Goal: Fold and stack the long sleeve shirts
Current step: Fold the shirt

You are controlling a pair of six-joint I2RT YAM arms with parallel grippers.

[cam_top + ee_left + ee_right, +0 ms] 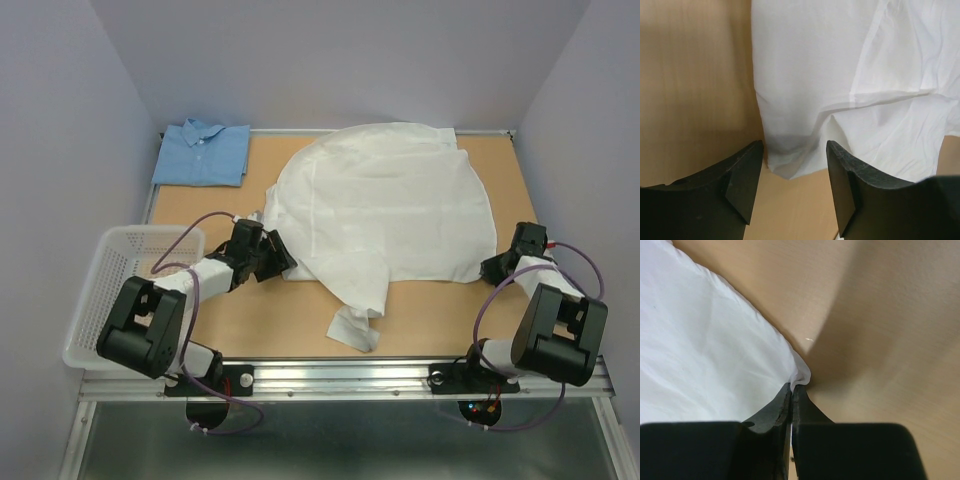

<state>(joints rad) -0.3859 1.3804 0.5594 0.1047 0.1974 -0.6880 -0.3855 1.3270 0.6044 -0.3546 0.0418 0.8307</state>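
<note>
**Finding 1: the task's things.** The white shirt lies spread and rumpled over the middle of the desk. It reaches toward the far and right edges, and one sleeve trails toward the near edge. The blue shirt sits folded at the far left corner, apart from the white one.

**Finding 2: my right tool.** The jaws are pressed together on a thin lip of the white shirt's hem, near the desk's right edge. The bite is shallow, with only the very edge of the cloth between the tips.

**Finding 3: my left tool.** The jaws stand well apart and hold nothing. A hem corner on the shirt's left side lies between them, low over the desk.

**Assessment.** The step in hand appears to be taking both near corners of the white shirt for a fold.
- I should push the left tool further over the corner before closing, so it takes the cloth deep and not merely the tip.
- I judge the right grip marginal.
- I should lift slowly and evenly on both sides and keep the hem taut between the tools, or the cloth may slip out.
- The trailing sleeve could drag, so I should mind it.

**Note.** A basket stands at the desk's left edge and is not involved.
</note>
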